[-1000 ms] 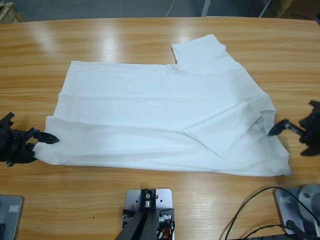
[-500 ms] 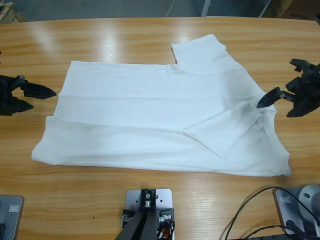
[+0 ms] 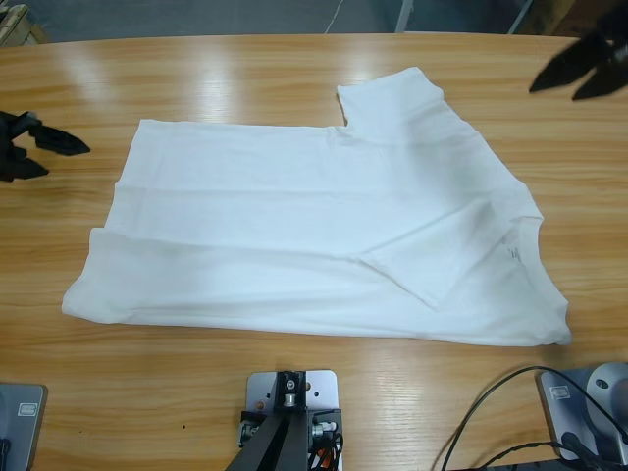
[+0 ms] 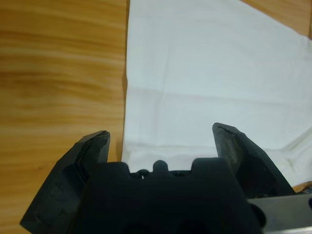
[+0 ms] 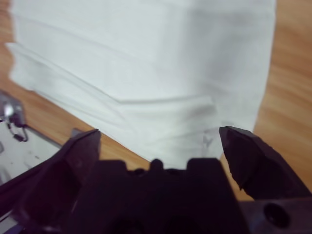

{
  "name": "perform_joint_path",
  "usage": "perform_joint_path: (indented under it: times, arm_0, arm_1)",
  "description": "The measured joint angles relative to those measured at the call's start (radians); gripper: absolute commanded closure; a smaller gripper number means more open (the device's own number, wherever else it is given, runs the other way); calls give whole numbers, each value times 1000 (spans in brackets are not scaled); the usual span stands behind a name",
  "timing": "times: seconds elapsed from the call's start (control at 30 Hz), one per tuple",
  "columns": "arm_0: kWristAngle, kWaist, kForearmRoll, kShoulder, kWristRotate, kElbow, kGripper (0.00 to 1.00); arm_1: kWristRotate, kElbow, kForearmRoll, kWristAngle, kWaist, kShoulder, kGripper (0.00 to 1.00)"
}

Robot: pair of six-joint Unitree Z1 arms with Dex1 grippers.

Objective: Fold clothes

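Across the long wooden desk (image 3: 294, 402), glossy with pale glare streaks toward 12 o'clock, the white T-shirt (image 3: 324, 235) lies spread at centre, partly folded, one sleeve pointing to 12 o'clock. Beyond the desk's far edge runs grey floor. At 9 o'clock the left gripper (image 3: 49, 155) hangs with jaws parted, empty; at 2 o'clock the right gripper (image 3: 579, 74) is likewise spread wide, holding nothing.

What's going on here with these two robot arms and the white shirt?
A white T-shirt lies partly folded on the wooden table, its near side and one sleeve turned in. Neither arm holds it: the left gripper sits open beside its left edge, and the right gripper is open at the far right corner.
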Motion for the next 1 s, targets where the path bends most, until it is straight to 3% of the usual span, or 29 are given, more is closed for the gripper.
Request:
perform_joint_path:
  times: [0.13,0.23,0.6,0.8,1.0]
  arm_0:
    - [-35,1,0,51,40,-77,224]
    - [-62,5,0,68,69,-114,257]
    - [-166,154,-16,251,145,-188,262]
    - [-288,183,-17,372,162,-310,262]
    - [-308,202,-12,460,166,-345,262]
  arm_1:
    - [-29,-111,2,133,-29,94,0]
    - [-41,-150,-15,172,-38,158,0]
    - [-44,-170,-26,188,-39,254,0]
    - [-44,-279,43,178,-39,281,0]
    - [-44,-341,73,148,-39,345,0]
